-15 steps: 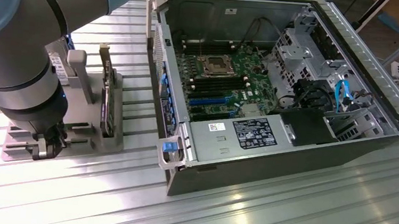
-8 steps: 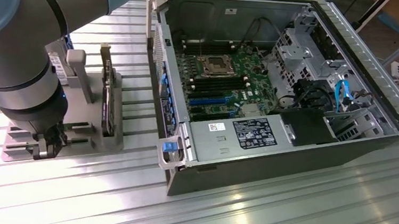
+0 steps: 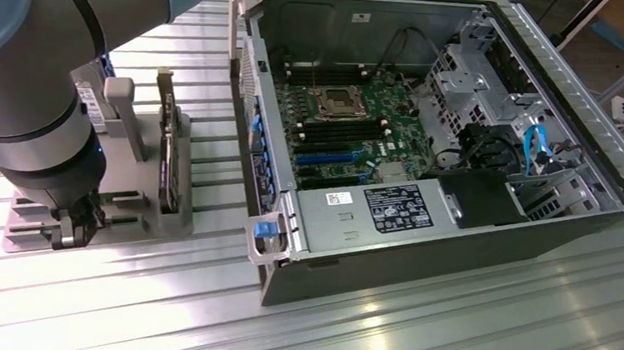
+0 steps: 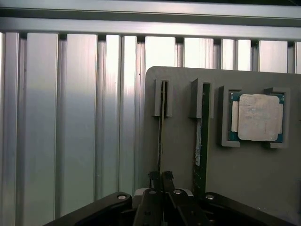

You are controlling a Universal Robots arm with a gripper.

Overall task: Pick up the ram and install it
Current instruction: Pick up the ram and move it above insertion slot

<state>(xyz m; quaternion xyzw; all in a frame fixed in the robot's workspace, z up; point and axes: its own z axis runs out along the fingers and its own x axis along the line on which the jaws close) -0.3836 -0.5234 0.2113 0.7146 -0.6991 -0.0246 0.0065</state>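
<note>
The ram point(image 4: 161, 127) is a thin green stick standing on edge in a slot of the grey holder plate point(image 4: 181, 155). My gripper point(image 4: 160, 178) sits at the stick's middle, its two dark fingers pressed close on either side of the thin edge, shut on it. The stick still rests in its slot. A second similar green stick point(image 4: 201, 141) stands in the neighbouring slot. In the exterior view my gripper point(image 3: 76, 227) is low over the holder point(image 3: 131, 211) at that view's left, apart from the open computer case point(image 3: 284, 248).
A square silver processor chip point(image 4: 257, 117) lies in a pocket of the holder beside the sticks. A dark expansion card point(image 3: 166, 155) stands upright in the holder. The case holds the green motherboard point(image 3: 350, 119) and a silver power supply point(image 3: 399, 209). The table is ribbed aluminium point(image 3: 445, 328).
</note>
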